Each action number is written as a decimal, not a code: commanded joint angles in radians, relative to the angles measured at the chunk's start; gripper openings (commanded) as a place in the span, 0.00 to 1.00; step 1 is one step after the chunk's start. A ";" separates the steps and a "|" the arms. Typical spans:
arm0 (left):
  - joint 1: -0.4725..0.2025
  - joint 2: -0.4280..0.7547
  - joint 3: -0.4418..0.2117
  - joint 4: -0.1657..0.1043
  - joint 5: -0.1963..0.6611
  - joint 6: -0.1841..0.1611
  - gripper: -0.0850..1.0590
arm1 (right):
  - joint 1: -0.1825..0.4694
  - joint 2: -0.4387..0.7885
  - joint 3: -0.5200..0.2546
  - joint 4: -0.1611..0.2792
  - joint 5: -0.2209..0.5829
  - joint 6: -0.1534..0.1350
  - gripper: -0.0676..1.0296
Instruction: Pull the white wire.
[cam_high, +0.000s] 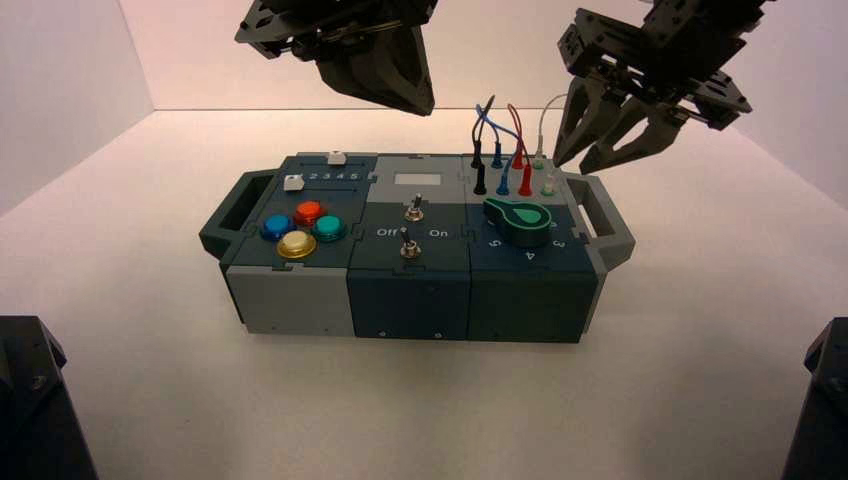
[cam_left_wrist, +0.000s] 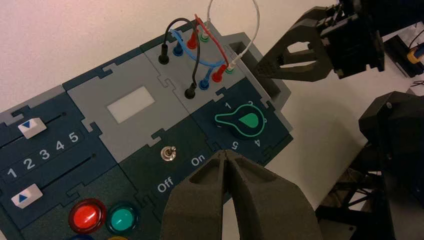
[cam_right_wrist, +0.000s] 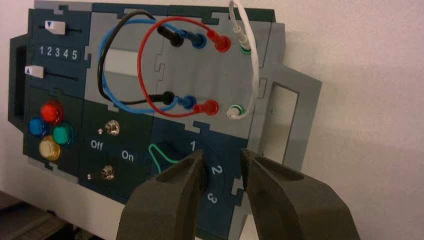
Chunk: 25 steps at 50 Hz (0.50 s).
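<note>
A: White wire (cam_right_wrist: 254, 60)?
B: Thin, white, bent in a tall arch. Both whitish plugs are seated in the green-ringed sockets at the box's (cam_high: 410, 300) right end, beside the red wire (cam_right_wrist: 145, 60).

A: Right gripper (cam_right_wrist: 222, 160)?
B: Fingers are parted by a wide gap; nothing is held or touched. It's hung above the box's right end, near the arch, seen over the knob (cam_left_wrist: 240, 122) in its wrist view.

A: Left gripper (cam_left_wrist: 227, 157)?
B: Fingers are pressed together at the tips, nothing between. It's held above the box's middle.

A: Sockets otherwise?
B: Black, blue and red plugs are seated in the remaining ones.
</note>
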<state>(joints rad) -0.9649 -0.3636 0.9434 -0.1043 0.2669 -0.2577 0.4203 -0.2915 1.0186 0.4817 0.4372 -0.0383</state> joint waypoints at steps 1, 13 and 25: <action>-0.003 -0.008 -0.031 0.000 -0.009 0.000 0.05 | 0.005 0.011 -0.037 0.003 -0.020 -0.005 0.43; -0.002 -0.015 -0.031 0.000 -0.009 0.000 0.05 | 0.005 0.060 -0.061 0.002 -0.028 -0.005 0.43; -0.003 -0.028 -0.028 0.000 -0.009 0.000 0.05 | 0.003 0.097 -0.069 0.000 -0.052 -0.005 0.43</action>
<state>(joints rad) -0.9649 -0.3728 0.9434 -0.1043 0.2669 -0.2562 0.4218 -0.1933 0.9741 0.4786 0.3973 -0.0399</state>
